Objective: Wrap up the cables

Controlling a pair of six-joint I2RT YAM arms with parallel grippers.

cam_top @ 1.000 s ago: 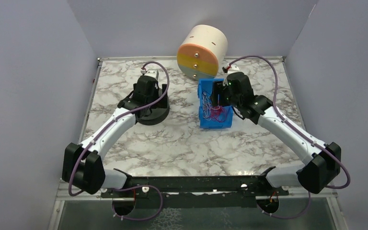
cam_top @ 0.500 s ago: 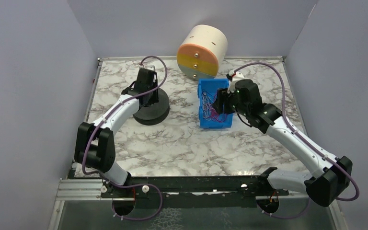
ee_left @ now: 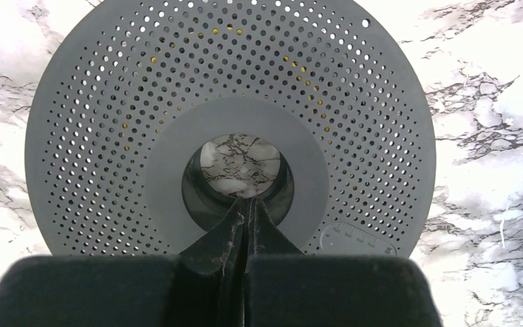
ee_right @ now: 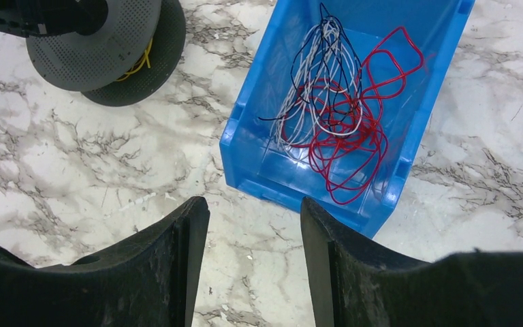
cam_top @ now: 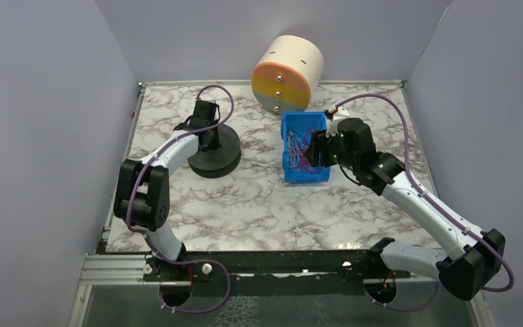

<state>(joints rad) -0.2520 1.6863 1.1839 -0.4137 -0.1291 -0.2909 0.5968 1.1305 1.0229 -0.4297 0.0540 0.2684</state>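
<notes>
The cables (ee_right: 340,116) are a tangle of thin red, white and dark wires lying in a blue bin (ee_right: 259,167); from above the cables (cam_top: 300,155) show inside that bin (cam_top: 305,174). My right gripper (ee_right: 254,204) is open over the marble just short of the bin's near wall, with nothing between its fingers. A dark grey perforated spool (ee_left: 231,88) stands to the left, with a little yellow wire (ee_right: 143,60) between its discs. My left gripper (ee_left: 248,203) is shut and holds nothing, its tips at the near edge of the spool's centre hole.
A peach, yellow and grey cylinder (cam_top: 287,73) lies on its side against the back wall, behind the bin. From above, the spool (cam_top: 219,155) and left gripper (cam_top: 210,135) sit mid-left and the right gripper (cam_top: 314,146) hangs at the bin's right side. Grey walls enclose the table.
My left gripper has closed from open while its arm drew in over the spool. My right arm has shifted slightly back, staying by the bin.
</notes>
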